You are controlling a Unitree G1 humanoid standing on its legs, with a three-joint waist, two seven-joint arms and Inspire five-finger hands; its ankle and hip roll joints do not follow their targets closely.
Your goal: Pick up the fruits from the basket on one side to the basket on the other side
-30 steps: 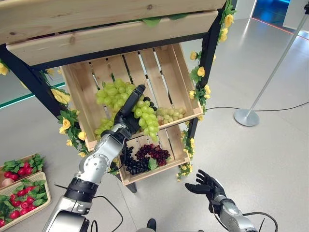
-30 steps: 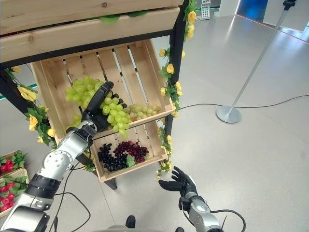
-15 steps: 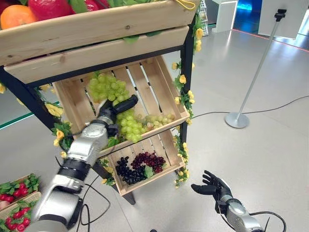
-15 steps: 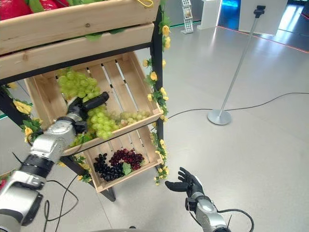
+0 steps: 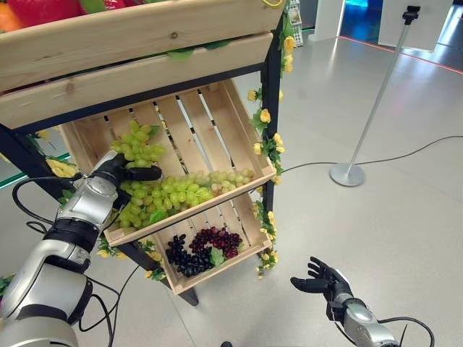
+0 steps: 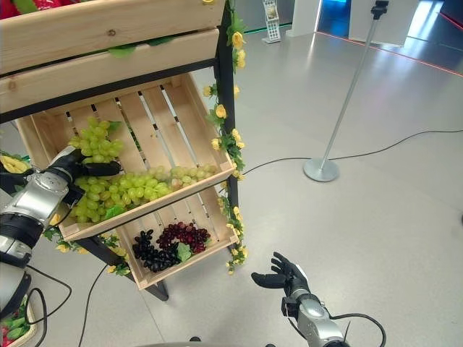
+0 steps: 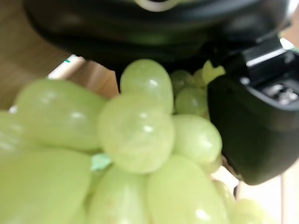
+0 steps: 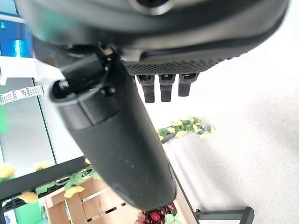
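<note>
- Green grapes (image 5: 170,194) lie in the middle wooden crate (image 5: 217,123); one bunch, held up over it earlier, is now being set down in it, so I judge the transfer nearly done.
- Left hand (image 5: 116,168) is inside that crate, at the bunch's near end, thumb and fingers curled about grapes; the left wrist view shows grapes (image 7: 135,135) pressed against the palm with the thumb (image 7: 254,130) beside them. Judged a grip on the cluster, now being set down.
- Beyond the left hand's fingertips the rest of the bunch runs along the crate's front lip; a second green cluster (image 5: 137,144) sits just above the hand.
- Dark grapes (image 5: 202,249) rest in the lower crate (image 5: 231,262), well below the left hand, untouched.
- Right hand (image 5: 323,278) hangs low over the floor (image 5: 376,217), well apart from the crates, fingers spread, holding nothing.
- Left to do: set the bunch down in the middle crate and let go. Receiving basket is that crate.
</note>
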